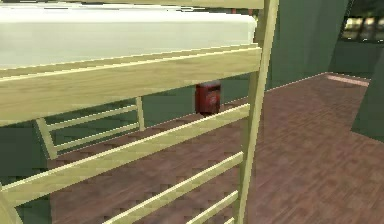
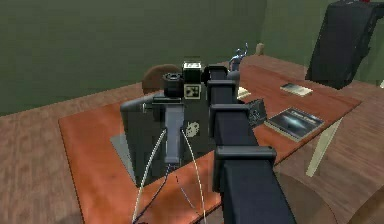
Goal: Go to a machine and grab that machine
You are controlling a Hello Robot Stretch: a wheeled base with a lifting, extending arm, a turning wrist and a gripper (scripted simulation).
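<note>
A wooden bed frame [image 1: 150, 75] is standing right across the forward view and is hiding much of the room behind it. A white mattress [image 1: 110, 35] is lying on it, cut off at the top and at the left. A small red thing [image 1: 208, 97] is peeking out under the bed rail, by the green wall. It is too small to tell what it is.

In the arm side view, a dark boxy machine [image 2: 150, 130] is sitting near the middle of an orange table [image 2: 90, 125]. The arm [image 2: 235, 150] is covering its right side, so its shape is hard to make out. Two thin pale lines [image 2: 150, 180] are hanging down in front of it, and they are the gripper's fingers. A brown chair [image 2: 160, 72] is sitting half hidden behind the table. A tall dark thing [image 2: 345, 40] is getting cut off at the top right corner.

The gripper [image 2: 172, 82] is showing as a grey piece hanging in front of the machine. The machine is right behind it, so I cannot tell how its grip is set, whether it is holding anything, or whether it is touching the machine.

The arm is reaching up from the bottom edge, across the table. Two white squares [image 2: 192, 88] with black marks are sitting at its far end. Flat books [image 2: 295, 122] are lying on the table to its right.
</note>
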